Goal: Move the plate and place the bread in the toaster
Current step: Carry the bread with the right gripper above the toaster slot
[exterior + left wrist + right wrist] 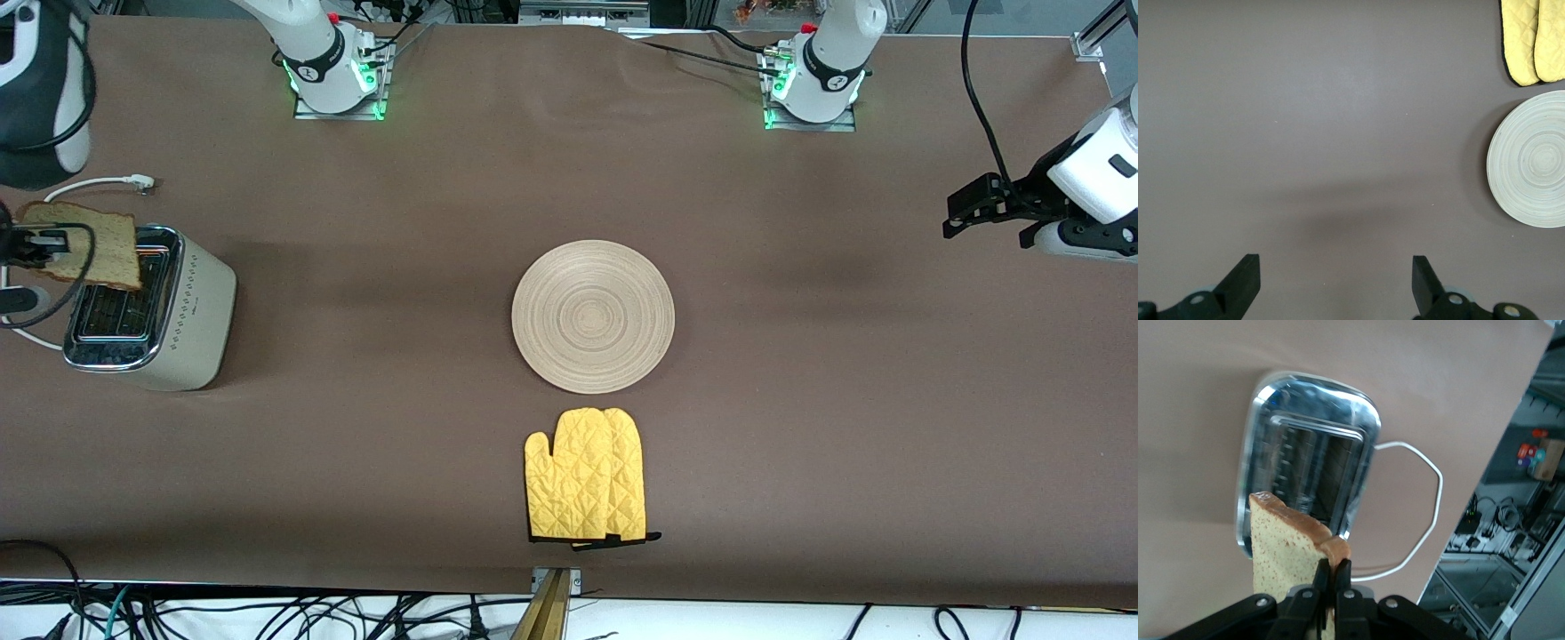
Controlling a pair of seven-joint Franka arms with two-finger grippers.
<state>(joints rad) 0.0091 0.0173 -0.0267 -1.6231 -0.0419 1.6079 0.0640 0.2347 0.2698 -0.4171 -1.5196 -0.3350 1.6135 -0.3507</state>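
1. Front view: right gripper [27, 247], mostly cut off at the frame edge, has its fingers clamped on the bread [84, 242] above the toaster [147, 311]; the plate [593, 316] lies mid-bench.
2. Left wrist view: left gripper [1336, 280] waits, fingers spread wide and empty, with the plate well off to one side.
3. Right wrist view: insertion is in hand; next, lower the slice squarely into a slot. Which slot lies under it is unclear.

Right end effector [1331, 577] clamped shut w/ wrist tilted; left end effector [1336, 283] waits, fingers spread.
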